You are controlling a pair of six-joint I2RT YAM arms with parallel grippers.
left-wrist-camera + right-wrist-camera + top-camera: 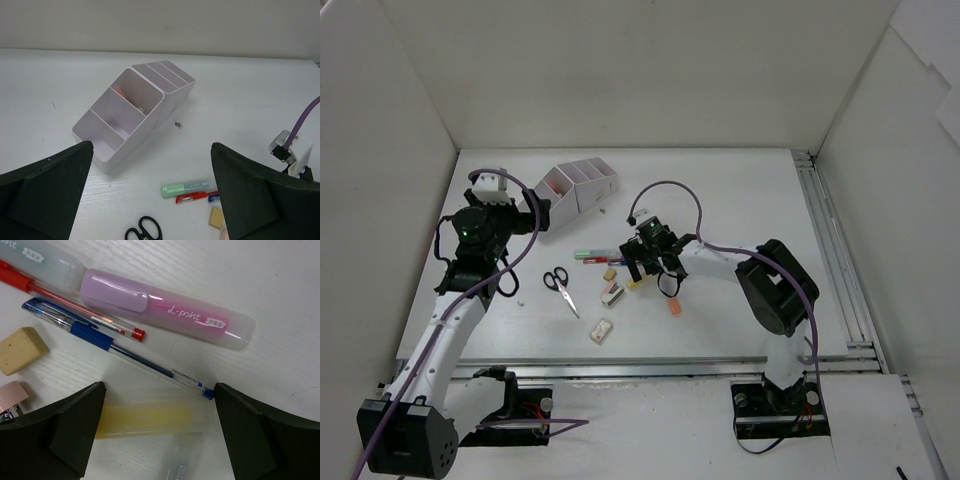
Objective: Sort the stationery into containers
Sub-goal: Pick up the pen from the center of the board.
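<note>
My right gripper (159,386) is open and low over the table, its fingers on either side of a blurred yellow highlighter (150,419). Just beyond it lie a blue pen (115,342), a red pen (65,302), a pink highlighter (170,310) and a beige eraser (20,350). The white organizer (125,117) stands at the back left with something orange in one compartment. My left gripper (151,145) hangs open and empty, short of the organizer. Black-handled scissors (560,285) and a green highlighter (187,188) lie between the arms.
An orange item (673,306) lies right of the pile. A stapler and a small block (612,293) (601,330) rest nearer the front. White walls enclose the table on three sides, and a metal rail (830,250) runs along the right edge.
</note>
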